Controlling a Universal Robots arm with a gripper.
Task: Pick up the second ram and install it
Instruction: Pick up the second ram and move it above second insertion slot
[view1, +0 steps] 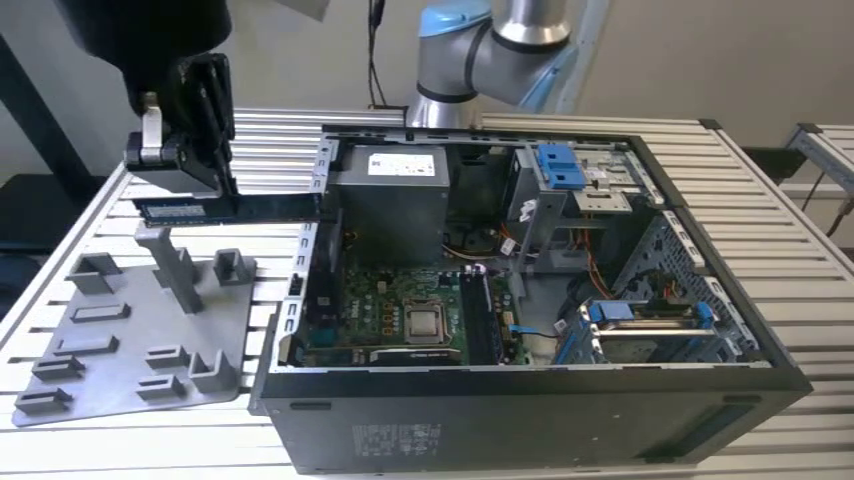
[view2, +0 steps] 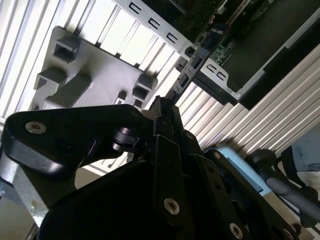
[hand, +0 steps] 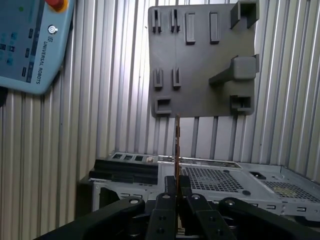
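Observation:
My gripper (view1: 211, 192) hangs over the slatted table at the exterior view's left, just above the grey plastic tray (view1: 134, 345) with upright pegs. It is shut on the second ram (view1: 247, 208), a long dark stick held level and on edge, its far end reaching the open computer case (view1: 534, 400). In the first wrist view the second ram (hand: 177, 145) shows edge-on as a thin line rising from the gripper (hand: 177, 192) towards the tray (hand: 200, 60). In the second wrist view the second ram (view2: 186, 76) runs from the gripper (view2: 165, 107) towards the case.
The case lies open with its motherboard (view1: 400, 310), dark memory slots (view1: 481, 315) and a grey power supply box (view1: 390, 190). Blue drive brackets (view1: 561, 165) sit at the exterior view's right. A teach pendant (hand: 30, 45) lies on the table.

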